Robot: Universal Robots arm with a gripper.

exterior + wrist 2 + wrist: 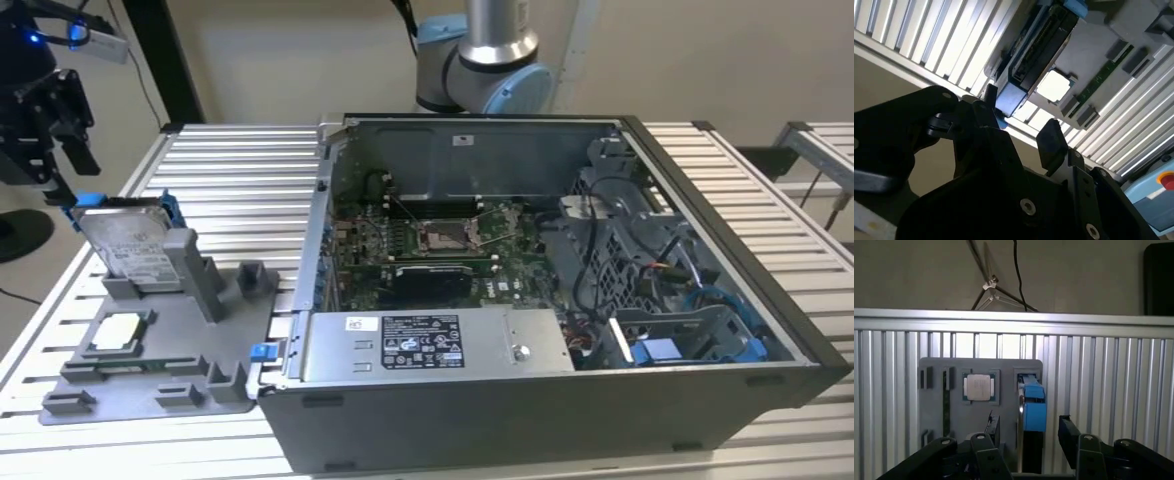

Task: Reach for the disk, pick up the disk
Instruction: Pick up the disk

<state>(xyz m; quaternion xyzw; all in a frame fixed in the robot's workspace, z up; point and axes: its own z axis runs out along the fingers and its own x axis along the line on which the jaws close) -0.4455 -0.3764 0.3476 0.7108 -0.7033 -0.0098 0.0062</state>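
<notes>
On the worktop [227, 170], the holder [147, 395] sits just beside the computer case [561, 300], to the exterior view's left of it. The disk [130, 245] stands tilted in the holder's far end, and the chip [115, 330] lies flat in the holder in front of it. In the first wrist view the gripper [1029, 418] straddles the disk's upper edge.

My arm [489, 62], behind the computer case [534, 400], is a silver tube with pale blue joint caps. My gripper [1021, 120] is matte black, studded with small silver screws [1027, 206].

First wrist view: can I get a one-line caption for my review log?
Open gripper lined up on the disk, which stands on edge in its grey holder beside the chip; not yet gripped.
</notes>
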